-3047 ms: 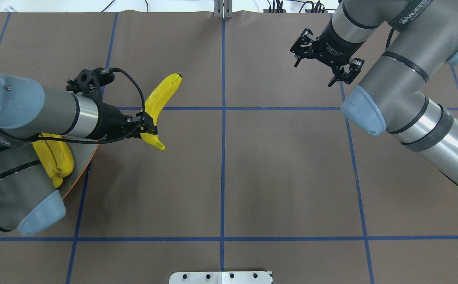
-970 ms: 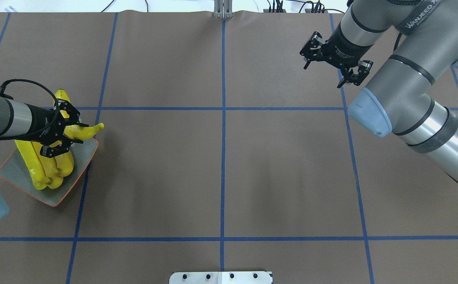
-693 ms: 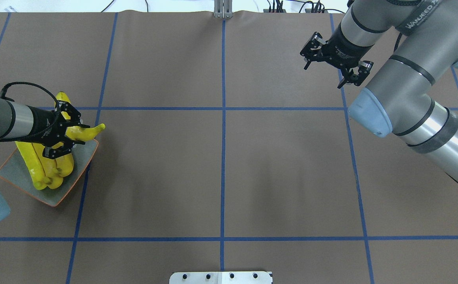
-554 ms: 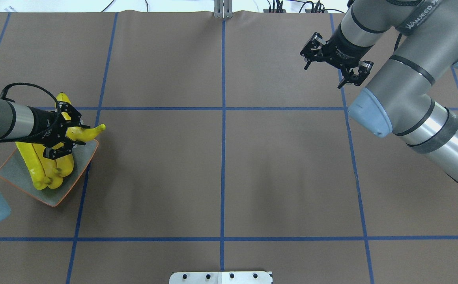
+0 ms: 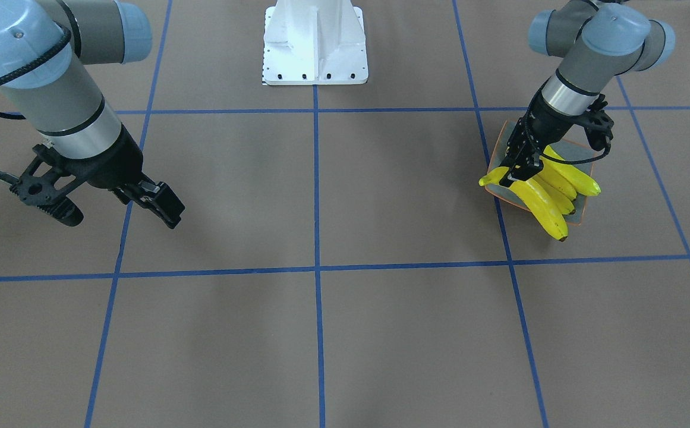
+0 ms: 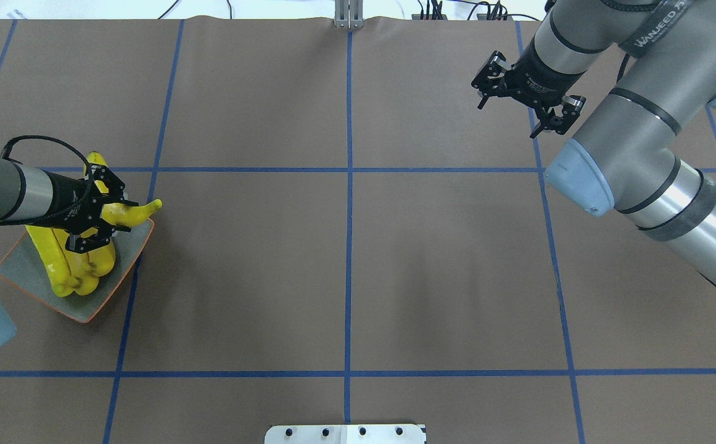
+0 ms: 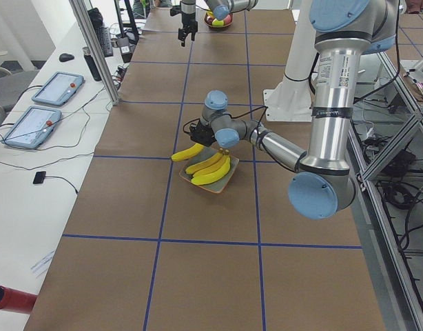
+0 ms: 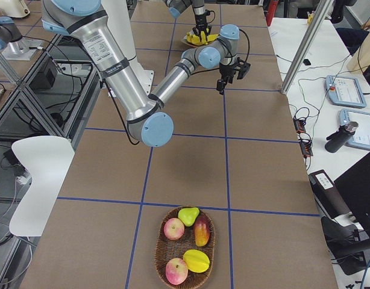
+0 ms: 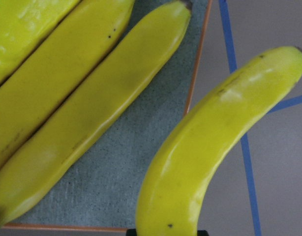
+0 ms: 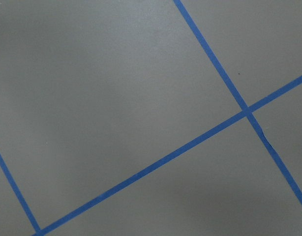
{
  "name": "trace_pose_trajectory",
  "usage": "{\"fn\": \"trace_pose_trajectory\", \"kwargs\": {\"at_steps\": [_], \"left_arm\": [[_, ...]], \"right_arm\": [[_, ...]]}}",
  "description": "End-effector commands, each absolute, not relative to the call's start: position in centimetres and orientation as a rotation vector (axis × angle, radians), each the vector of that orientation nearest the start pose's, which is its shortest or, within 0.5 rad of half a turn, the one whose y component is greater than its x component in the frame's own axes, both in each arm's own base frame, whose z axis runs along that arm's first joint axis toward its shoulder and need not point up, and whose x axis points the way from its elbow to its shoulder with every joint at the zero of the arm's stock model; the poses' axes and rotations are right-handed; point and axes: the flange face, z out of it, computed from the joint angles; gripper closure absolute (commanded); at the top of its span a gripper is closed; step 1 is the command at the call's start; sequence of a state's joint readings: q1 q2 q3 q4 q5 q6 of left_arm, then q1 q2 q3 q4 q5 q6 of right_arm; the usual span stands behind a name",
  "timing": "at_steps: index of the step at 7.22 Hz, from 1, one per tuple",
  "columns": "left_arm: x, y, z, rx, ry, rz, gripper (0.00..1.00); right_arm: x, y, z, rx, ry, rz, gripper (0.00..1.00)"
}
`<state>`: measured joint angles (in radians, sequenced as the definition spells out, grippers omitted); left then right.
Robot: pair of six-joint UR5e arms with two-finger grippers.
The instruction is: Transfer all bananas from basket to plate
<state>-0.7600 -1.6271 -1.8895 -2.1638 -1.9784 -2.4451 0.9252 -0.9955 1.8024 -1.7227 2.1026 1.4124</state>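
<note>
The left gripper sits low at the table's left, its jaws clamped. The right gripper hangs at the far right, jaws spread.

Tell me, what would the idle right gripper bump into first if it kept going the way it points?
Probably just the bare table. The right gripper points downward at it, and its wrist view shows only brown surface and blue tape lines. How far off is unclear.

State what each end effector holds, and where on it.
The left end effector grips a banana near its middle, over the plate. The right end effector holds nothing.
</note>
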Motion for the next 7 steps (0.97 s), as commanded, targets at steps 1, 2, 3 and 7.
{"fn": "trace_pose_trajectory", "kwargs": {"at_steps": [1, 2, 3, 7], "left_arm": [[32.1, -42.1, 41.6, -0.472, 0.991, -1.27, 1.0], [32.2, -42.0, 41.6, -0.472, 0.988, -1.269, 1.0], [32.3, -41.7, 41.8, -0.477, 0.982, -1.264, 1.0], [32.0, -40.7, 42.3, -0.491, 0.973, -1.251, 0.86]], "right_arm": [[-29.3, -54.1, 27.8, -0.063, -0.793, 0.446, 0.0], [-27.6, -54.6, 29.1, -0.052, -0.782, 0.434, 0.0], [-26.1, -54.7, 31.1, -0.043, -0.761, 0.403, 0.0], [-21.0, -55.0, 33.5, -0.047, -0.786, 0.351, 0.0]]}}
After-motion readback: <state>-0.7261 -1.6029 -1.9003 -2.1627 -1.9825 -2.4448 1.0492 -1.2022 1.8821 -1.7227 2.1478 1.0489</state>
